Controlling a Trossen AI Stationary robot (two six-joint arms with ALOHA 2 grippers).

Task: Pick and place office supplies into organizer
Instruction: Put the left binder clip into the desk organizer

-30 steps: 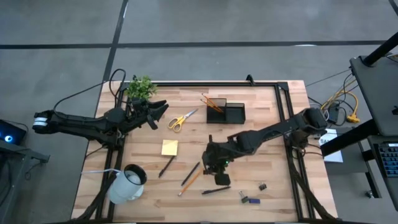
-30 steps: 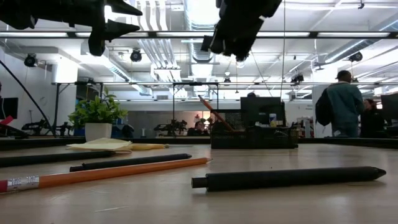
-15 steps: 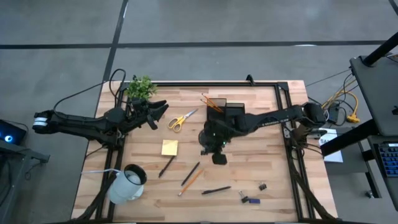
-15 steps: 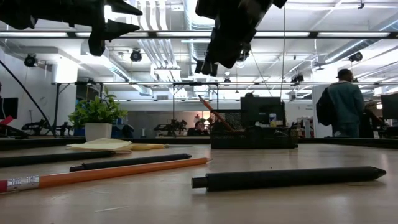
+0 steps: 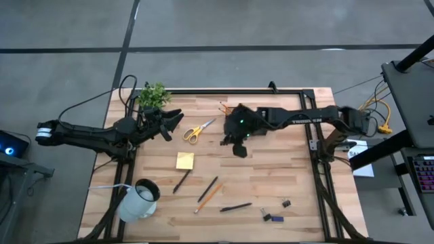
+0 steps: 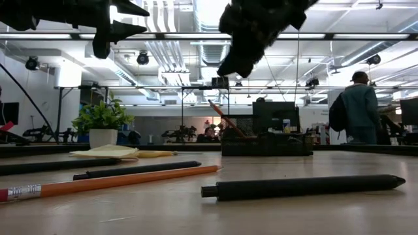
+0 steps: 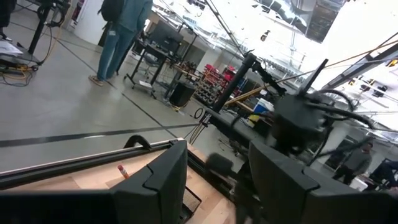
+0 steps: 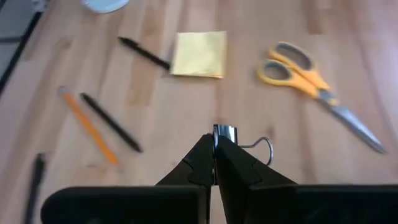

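Observation:
My right gripper (image 5: 239, 149) hangs above the table just near of the black organizer (image 6: 264, 145), shut on a small clip. My right arm covers most of the organizer in the high view; orange pencils (image 5: 224, 107) stick out of it. Yellow-handled scissors (image 5: 198, 129), the yellow sticky-note pad (image 5: 184, 160), an orange pencil (image 5: 209, 196), dark pens (image 5: 235, 207) and small dark bits (image 5: 285, 202) lie flat on the wood. My left gripper (image 5: 173, 122) waits open in the air beside the scissors. My right gripper (image 8: 214, 140) pinches the small clip between its two fingertips. A silver metal piece (image 8: 222, 132) sticks out past the tips, and a wire loop (image 8: 264, 146) shows beside them. The fingers point down at a slant. The clip is lifted clear of the table.
A white mug (image 5: 139, 200) lies on its side at the near left corner and a green plant (image 5: 153, 95) stands at the far left. A black frame (image 5: 308, 108) edges the table's right and far sides. People stand in the room beyond the far edge.
My right gripper has travelled from above the pens in the near middle toward the far edge, to just short of the organizer, staying shut on the clip and held high. The arm has stretched out over the organizer. The things on the table have not moved.

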